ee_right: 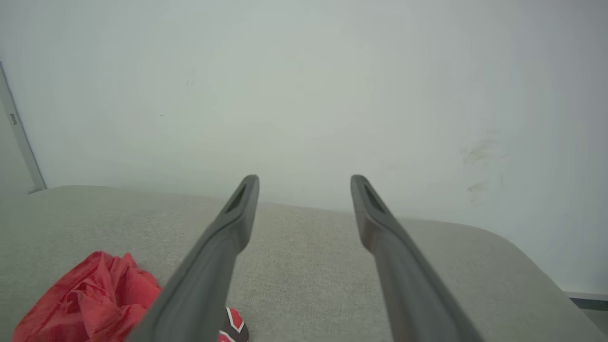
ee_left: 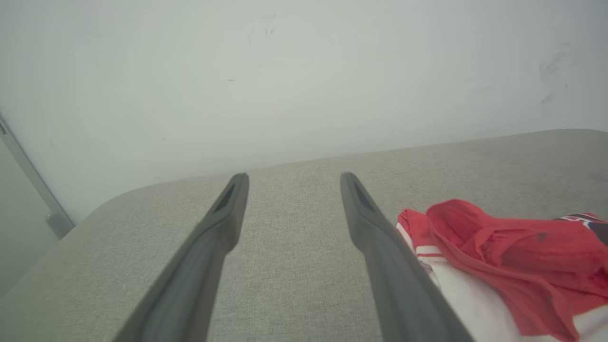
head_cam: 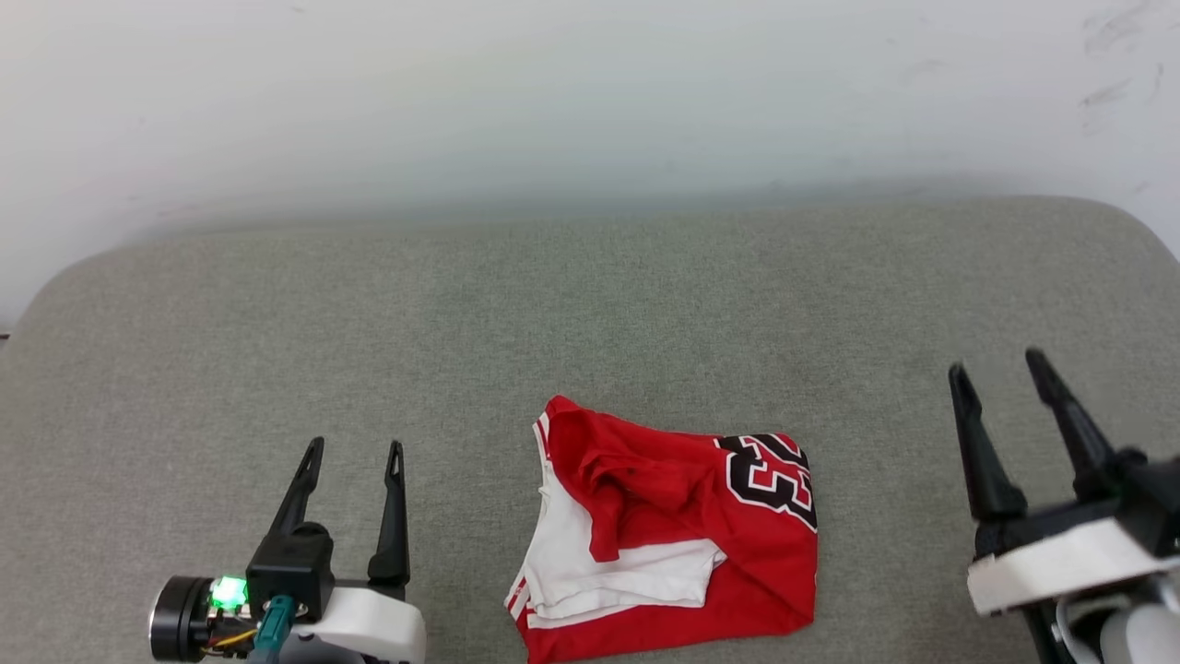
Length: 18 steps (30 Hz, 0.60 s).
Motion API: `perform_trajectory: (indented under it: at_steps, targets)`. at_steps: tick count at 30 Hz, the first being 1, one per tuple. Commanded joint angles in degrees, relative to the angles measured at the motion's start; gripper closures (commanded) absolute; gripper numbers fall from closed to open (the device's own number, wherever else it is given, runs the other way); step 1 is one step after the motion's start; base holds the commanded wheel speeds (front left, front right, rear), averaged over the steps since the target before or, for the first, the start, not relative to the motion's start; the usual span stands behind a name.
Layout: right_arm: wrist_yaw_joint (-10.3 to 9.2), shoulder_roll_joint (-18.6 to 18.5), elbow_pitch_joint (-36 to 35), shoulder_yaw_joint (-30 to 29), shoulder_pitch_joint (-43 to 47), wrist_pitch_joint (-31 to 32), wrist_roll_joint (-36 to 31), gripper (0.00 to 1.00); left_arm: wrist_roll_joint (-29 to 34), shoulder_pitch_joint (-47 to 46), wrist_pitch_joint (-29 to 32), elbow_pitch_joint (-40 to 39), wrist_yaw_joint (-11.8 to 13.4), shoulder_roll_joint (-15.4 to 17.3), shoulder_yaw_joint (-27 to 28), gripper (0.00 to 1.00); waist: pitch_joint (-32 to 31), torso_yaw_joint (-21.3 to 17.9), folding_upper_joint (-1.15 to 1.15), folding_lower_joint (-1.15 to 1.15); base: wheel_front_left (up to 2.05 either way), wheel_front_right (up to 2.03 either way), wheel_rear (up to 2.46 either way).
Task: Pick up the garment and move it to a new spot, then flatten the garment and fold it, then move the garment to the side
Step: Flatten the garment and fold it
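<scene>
Crumpled garment [head_cam: 664,480] shows a black number, reads "23", partly folded under. Left hand [head_cam: 358,444] and right hand [head_cam: 995,361] both spread open, empty.

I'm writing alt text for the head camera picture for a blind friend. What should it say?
A crumpled red and white T-shirt with a black number lies on a grey padded surface before a pale wall. The robot's left pincer and right pincer stand open on either side of it, holding nothing.
</scene>
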Motion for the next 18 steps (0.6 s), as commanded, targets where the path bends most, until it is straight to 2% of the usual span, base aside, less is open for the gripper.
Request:
perform_trajectory:
  at_steps: [1,8,18]
  targets:
    - [-0.06,1.0,-0.9,-1.0,2.0,-0.3,-0.2,0.00,-0.1,0.8,-0.1,0.0,0.0,0.4,0.2,0.00,-0.4,0.1,0.00,0.00,0.00,0.00,0.00]
    - [-0.05,4.3,-3.8,-3.4,9.0,0.0,-1.5,0.00,-0.5,2.4,-0.1,-0.3,0.6,0.2,0.9,0.00,-1.4,0.7,0.00,0.00,0.00,0.00,0.00]
    - [-0.05,5.6,-3.6,-3.8,12.9,-0.5,-2.3,0.00,-1.1,4.2,-0.1,-0.1,1.0,-0.3,1.4,0.00,-1.6,1.8,0.00,0.00,0.00,0.00,0.00]
